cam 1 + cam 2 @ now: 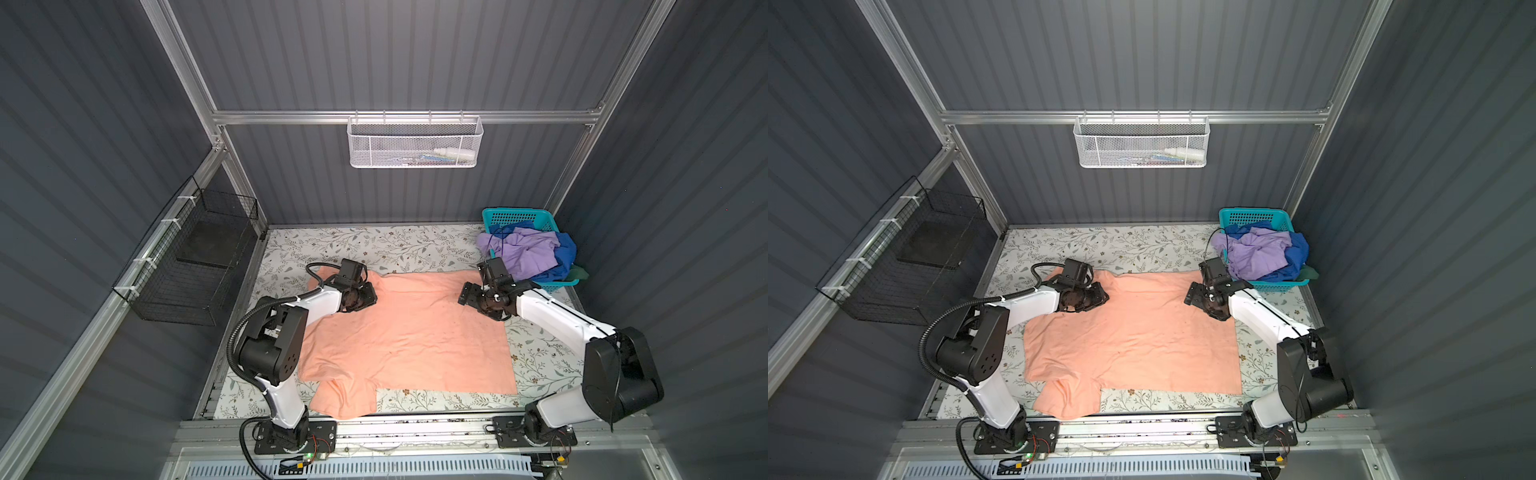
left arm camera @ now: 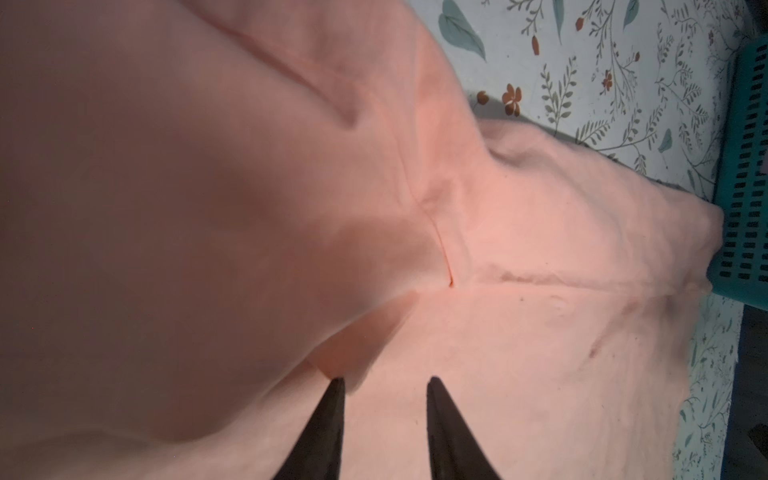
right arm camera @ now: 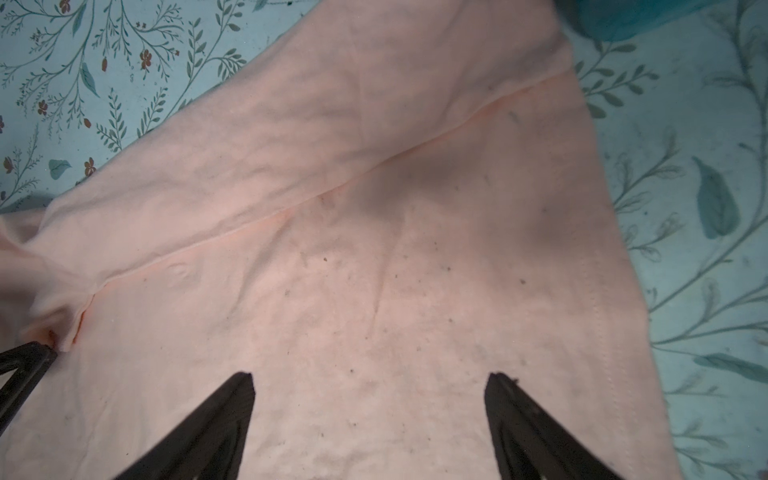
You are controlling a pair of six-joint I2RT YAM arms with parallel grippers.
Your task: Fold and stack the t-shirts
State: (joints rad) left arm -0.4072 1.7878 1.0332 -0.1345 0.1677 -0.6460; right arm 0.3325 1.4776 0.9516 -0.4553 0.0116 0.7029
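The peach-orange t-shirt lies spread nearly flat in the middle of the tabletop. Its plain side is up, one sleeve points toward the near edge, and the hem is on the right. The other t-shirts, lavender, royal blue and a bit of dark green, are heaped in the teal basket at the far right corner, so none is folded or stacked yet.

I judge I'm at the first fold of this shirt, taking hold along its far edge. My left tool sits low over the cloth by the far sleeve's underarm seam. Its jaws are narrowly apart, and a raised pucker of cloth sits at one fingertip, but I see nothing pinched between them. My right tool hovers over the far hem corner just beside the basket, with jaws wide apart and nothing in them.

For the next move I need both tools clamped on the cloth, catching both layers at the seam and at the hem corner. Then I'd lift evenly and carry the far edge toward the near side. If the lift is uneven or only one layer is caught, the fold would likely skew or bunch.
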